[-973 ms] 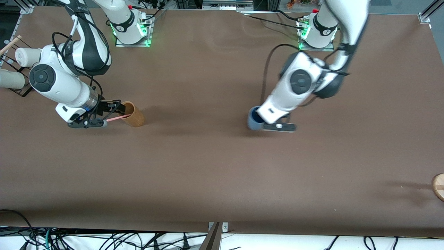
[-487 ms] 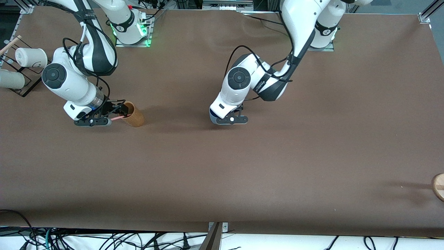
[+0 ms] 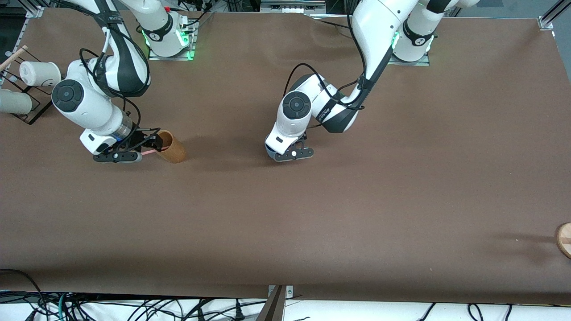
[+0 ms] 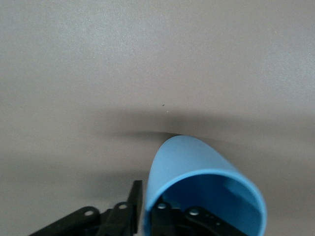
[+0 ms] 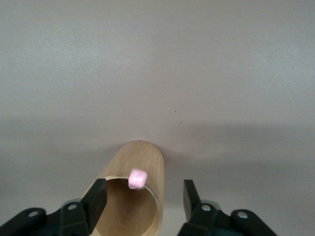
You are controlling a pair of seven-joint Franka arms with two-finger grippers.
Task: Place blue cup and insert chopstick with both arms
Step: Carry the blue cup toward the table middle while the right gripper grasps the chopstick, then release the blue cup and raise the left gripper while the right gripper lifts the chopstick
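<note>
Your left gripper has carried the small light-blue tapered cup across the table toward the right arm's end.

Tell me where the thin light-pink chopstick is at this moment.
The thin light-pink chopstick leans in the tan-brown wooden cup, between the right gripper's open fingers, toward the right arm's end.

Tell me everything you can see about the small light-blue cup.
The small light-blue smooth cup is plain, handleless and plastic-looking, with a round open mouth and an empty inside. The left gripper has one finger inside the rim and one outside, pinching the wall. It sits near the middle of the brown table, almost hidden under that gripper in the front view; whether it rests on the table is unclear.
</note>
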